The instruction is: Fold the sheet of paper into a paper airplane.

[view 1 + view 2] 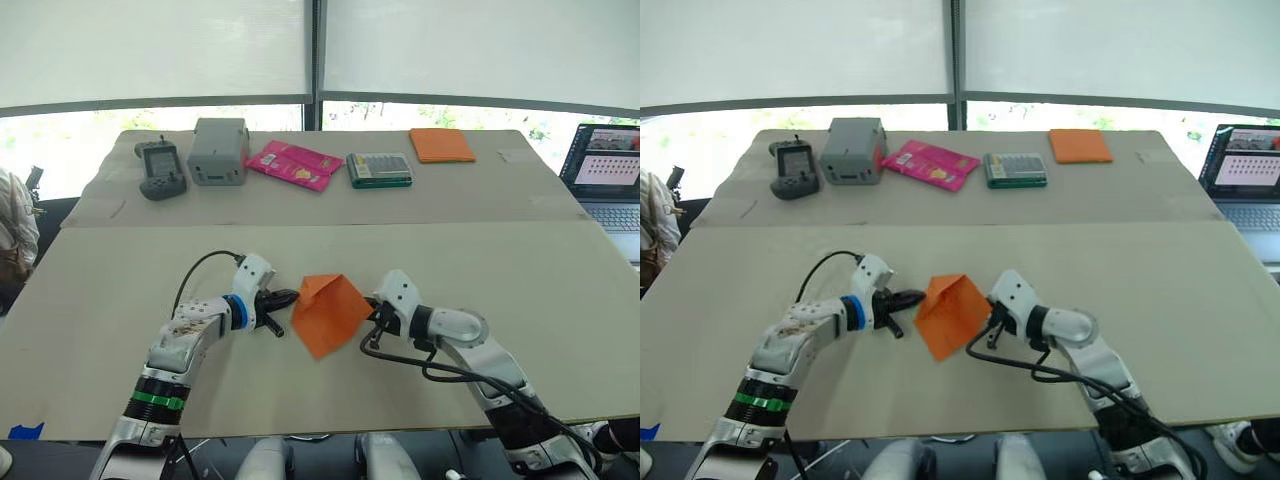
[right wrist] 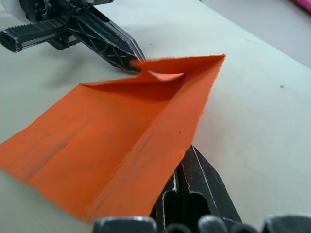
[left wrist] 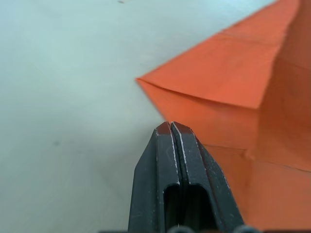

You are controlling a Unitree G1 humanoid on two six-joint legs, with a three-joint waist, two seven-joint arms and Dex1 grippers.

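The left gripper (image 1: 283,298) had its fingers pressed together, touching the left edge of the sheet of paper (image 1: 330,312). The thin orange sheet, partly folded with a raised flap, lay mid-table (image 1: 120,270). The right gripper (image 1: 376,310), fingers together, touched its right edge.

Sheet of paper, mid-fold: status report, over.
Left tool shut, tips at the sheet of paper's left edge. Right tool shut, against its right edge. Sheet partly folded, one side raised. Nothing in the way.
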